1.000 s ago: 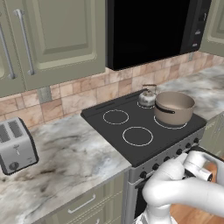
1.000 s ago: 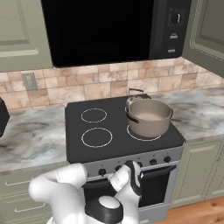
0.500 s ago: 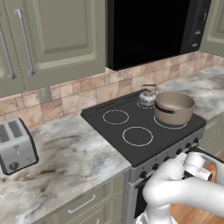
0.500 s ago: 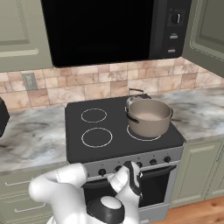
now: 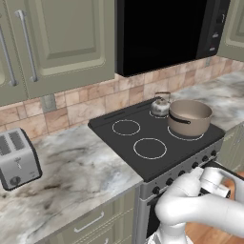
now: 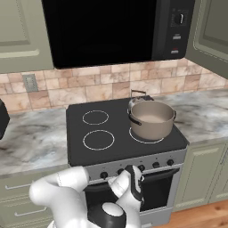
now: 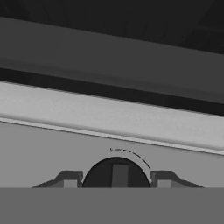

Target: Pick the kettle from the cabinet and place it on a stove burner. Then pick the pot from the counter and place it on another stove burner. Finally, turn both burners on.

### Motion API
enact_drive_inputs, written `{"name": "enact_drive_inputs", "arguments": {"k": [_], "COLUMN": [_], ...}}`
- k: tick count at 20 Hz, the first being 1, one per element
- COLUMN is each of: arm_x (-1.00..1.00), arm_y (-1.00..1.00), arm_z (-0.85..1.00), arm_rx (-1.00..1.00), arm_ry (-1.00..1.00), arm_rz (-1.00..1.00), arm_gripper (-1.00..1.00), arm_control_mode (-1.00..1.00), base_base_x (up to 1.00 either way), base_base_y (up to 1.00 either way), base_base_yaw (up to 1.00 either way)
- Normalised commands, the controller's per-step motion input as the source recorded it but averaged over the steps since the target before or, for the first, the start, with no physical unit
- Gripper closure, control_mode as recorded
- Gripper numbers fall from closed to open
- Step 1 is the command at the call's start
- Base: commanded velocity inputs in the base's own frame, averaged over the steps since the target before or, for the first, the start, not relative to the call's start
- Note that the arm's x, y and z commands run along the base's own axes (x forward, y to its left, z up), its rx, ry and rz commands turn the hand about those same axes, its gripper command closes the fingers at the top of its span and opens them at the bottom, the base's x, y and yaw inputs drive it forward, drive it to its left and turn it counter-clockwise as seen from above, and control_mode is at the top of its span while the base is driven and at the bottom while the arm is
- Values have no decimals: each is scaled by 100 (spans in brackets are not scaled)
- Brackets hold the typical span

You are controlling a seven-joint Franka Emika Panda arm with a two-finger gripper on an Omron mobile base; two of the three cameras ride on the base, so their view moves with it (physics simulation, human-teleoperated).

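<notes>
Black, round stove knob (image 7: 116,174) now sits between your gripper (image 7: 116,180) fingers, which have narrowed around it without clearly pinching yet. Taupe-brown pot (image 6: 151,118) and small silver kettle (image 5: 160,106) already occupy burners; knob-turning comes next.

Left burner rings (image 5: 126,127) bare; pot (image 5: 189,117) and kettle (image 5: 160,105) crowd right side; microwave (image 5: 167,33) overhangs.

We note a silver toaster (image 5: 16,160) at far left, on stone. A black microwave (image 6: 113,29) spans the upper frame. A tan tiled backsplash (image 6: 89,91) runs mid-frame, with a grey outlet (image 6: 30,83) at left. Wood floor (image 6: 202,217) lies lower right.
</notes>
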Motion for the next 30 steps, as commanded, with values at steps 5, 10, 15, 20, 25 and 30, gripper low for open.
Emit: {"name": "enact_drive_inputs", "arguments": {"k": [5,10,15,20,25,30], "arm_x": [0,-4,-9,-12,-14,-23], "arm_y": [0,0,0,0,0,-1], "arm_z": [0,0,0,0,0,0], "arm_rx": [-2,-15,-20,-20,-23,-21], "arm_ry": [0,-3,-8,-9,-9,-10], "arm_rz": [4,3,2,2,3,5], "arm_gripper": [100,100,100,100,100,100], "arm_control_mode": [-100,-100,-100,-100,-100,-100], "base_base_x": [0,0,0,0,0,0], "base_base_y": [0,0,0,0,0,0], "base_base_yaw": [0,0,0,0,0,0]}}
